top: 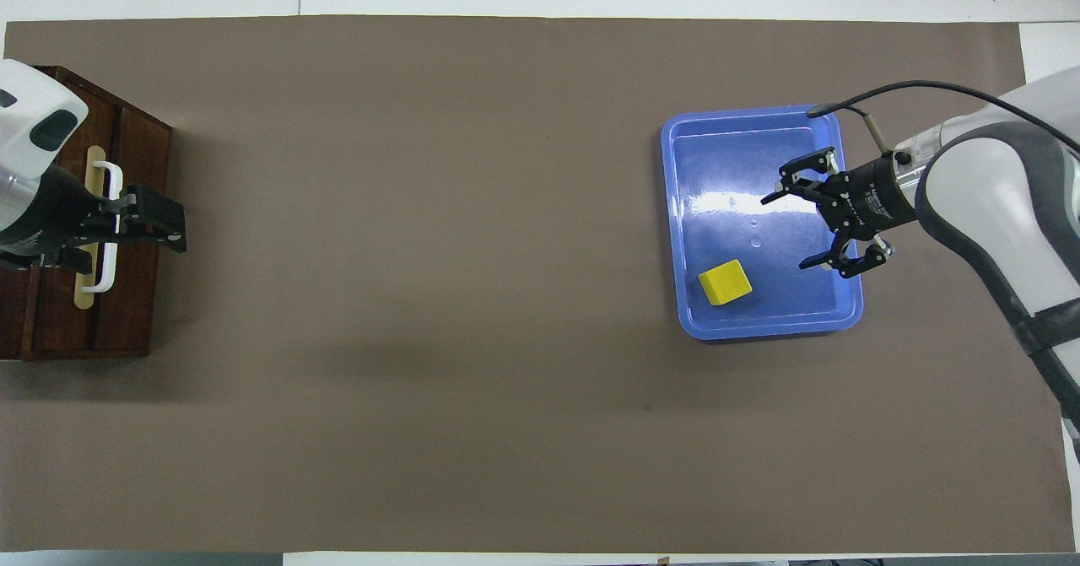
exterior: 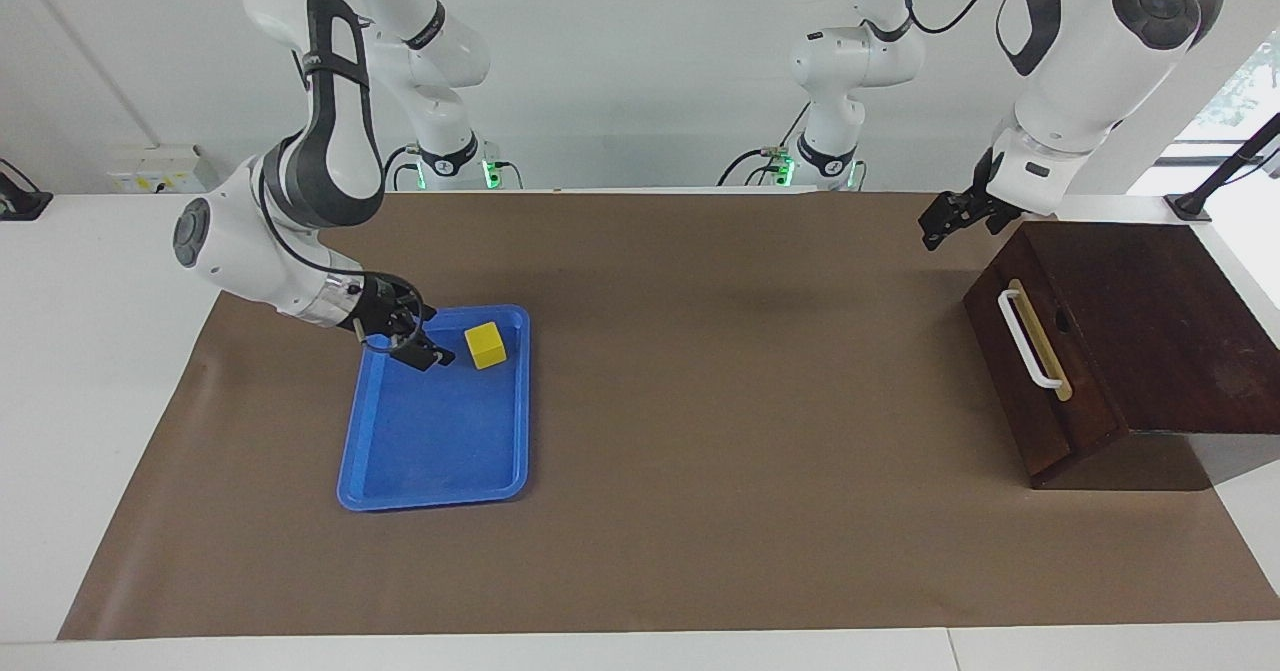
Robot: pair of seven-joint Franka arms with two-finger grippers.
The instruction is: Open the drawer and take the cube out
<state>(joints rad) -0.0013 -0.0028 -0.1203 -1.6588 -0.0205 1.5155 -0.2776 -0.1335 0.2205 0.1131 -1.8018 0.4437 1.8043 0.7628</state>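
The yellow cube [top: 726, 283] lies free in the blue tray [top: 759, 326], at the lower left of its floor in the overhead view. The right gripper [top: 789, 230] hangs over the tray up and to the cube's right, jaws spread wide and empty. The left gripper [exterior: 938, 228], open and empty, hovers near the closed drawer [exterior: 1030, 371].

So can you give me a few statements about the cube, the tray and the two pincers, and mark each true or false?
1. The yellow cube lies in the blue tray. True.
2. The right pincer is clamped on the cube. False: it is open over the tray, apart from the cube.
3. The drawer is pulled out, showing its inside. False: it is closed.
4. The left pincer grips the white handle. False: it hangs in the air, clear of the handle.
5. The cube sits at the tray's end nearer the robots. True.
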